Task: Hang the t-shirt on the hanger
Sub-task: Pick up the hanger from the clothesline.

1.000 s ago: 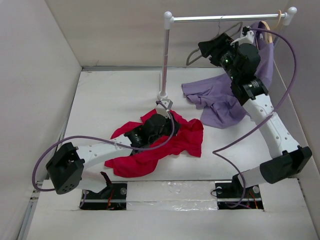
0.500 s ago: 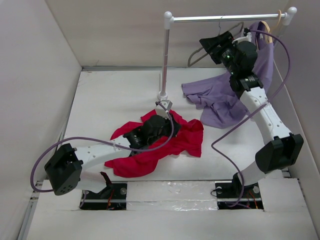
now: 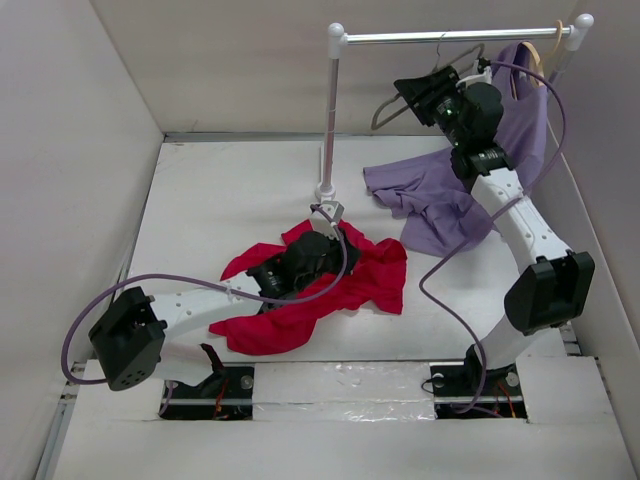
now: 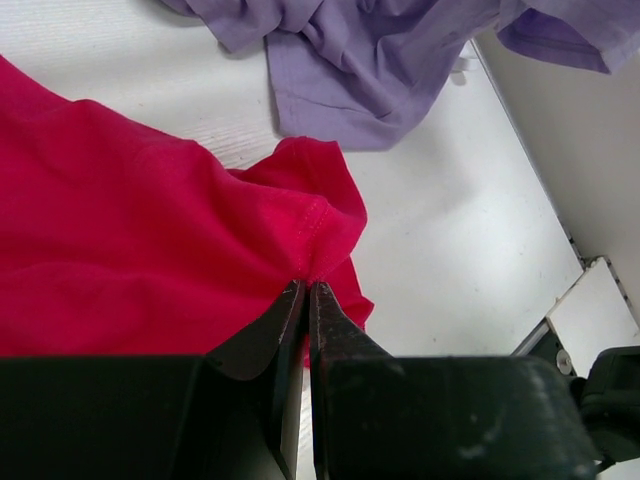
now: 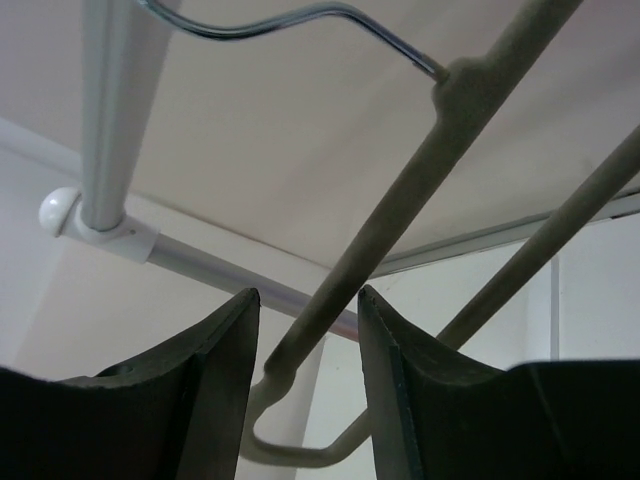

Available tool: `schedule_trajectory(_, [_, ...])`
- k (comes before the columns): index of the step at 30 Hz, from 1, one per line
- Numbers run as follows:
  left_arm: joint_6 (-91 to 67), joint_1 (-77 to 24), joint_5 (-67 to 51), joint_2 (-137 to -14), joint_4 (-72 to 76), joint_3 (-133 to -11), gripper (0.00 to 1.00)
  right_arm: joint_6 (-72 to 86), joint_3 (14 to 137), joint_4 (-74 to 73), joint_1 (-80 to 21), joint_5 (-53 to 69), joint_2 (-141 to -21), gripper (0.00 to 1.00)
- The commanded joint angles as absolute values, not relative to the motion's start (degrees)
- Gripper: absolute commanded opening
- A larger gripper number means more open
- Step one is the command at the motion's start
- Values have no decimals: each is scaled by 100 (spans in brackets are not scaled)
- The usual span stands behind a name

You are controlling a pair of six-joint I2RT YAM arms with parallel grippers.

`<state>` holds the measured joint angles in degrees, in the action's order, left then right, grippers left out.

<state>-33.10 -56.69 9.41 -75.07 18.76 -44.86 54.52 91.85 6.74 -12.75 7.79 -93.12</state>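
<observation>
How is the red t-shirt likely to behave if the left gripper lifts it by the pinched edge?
Probably floppy: the t-shirt lies crumpled in soft folds, so it should drape rather than hold shape. Likely light: the left gripper, shut on one thin edge, puckers the fabric there. Its far end may trail across the table.
</observation>
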Motion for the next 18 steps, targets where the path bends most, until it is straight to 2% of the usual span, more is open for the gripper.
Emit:
schedule_trajectory(1, [-3322,-5704,976,-7322,2188,-4342,0,5520,9510,1037,-1248,748,-9369,49])
schedule_trajectory(5, [-3305,-5704,1037,-7313,2136,-4342,0,5546,9405,1037,-1248,711,-9395,49])
schedule_trajectory(7, [-3296,-5704,1002,-7339,2171,-4377,0,5599,9308,1133,-1195,756,-9378,44])
schedule_trajectory(8, [-3270,-5704,993,-7391,2153,-4403,0,5599,9255,1160,-1195,738,-9369,35])
schedule_trajectory(10, [-3243,-5704,1011,-7418,2118,-4439,0,5599,9237,1169,-1195,799,-9369,31])
schedule_trajectory(18, [-3200,-5704,1046,-7444,2206,-4438,0,5274,9133,932,-1143,1045,-8957,22])
